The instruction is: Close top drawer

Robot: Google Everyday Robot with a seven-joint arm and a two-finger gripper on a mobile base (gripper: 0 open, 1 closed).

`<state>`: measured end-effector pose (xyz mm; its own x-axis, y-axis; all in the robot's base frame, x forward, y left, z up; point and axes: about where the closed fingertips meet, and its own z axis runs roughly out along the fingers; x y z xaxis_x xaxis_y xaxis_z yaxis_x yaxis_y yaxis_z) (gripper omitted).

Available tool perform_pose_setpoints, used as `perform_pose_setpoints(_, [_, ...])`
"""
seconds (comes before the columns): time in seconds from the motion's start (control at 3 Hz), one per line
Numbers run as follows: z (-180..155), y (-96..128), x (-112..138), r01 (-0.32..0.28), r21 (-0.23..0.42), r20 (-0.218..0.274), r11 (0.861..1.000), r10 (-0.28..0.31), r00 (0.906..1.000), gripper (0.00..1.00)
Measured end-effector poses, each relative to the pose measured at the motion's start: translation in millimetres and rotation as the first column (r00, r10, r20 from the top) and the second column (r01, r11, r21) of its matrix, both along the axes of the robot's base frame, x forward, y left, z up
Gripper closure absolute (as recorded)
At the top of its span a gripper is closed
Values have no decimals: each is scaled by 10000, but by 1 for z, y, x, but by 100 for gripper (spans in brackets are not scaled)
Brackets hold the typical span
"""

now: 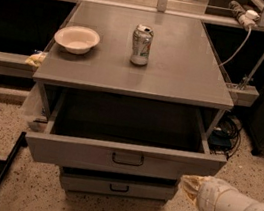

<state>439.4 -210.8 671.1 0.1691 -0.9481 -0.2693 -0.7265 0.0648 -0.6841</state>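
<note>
The top drawer [78, 152] is seen pulled well out from under the tabletop [188, 77], its front standing forward of the lower drawer [83, 182] beneath it. The pincer [190, 185] is held close under the right end of that front, and whether it is wide or narrow cannot be told. On the tabletop a bowl [76, 39] is set at the left and a can [141, 45] near the middle, apart.

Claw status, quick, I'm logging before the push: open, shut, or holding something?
Claw: cannot be told; it sits at lower right, just below the right end of the open top drawer's front.
</note>
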Motion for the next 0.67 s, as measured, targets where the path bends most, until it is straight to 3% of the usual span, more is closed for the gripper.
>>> perform_pose_setpoints(0.67, [3,-6,39,119,-361,286,9993,-109,9995,100])
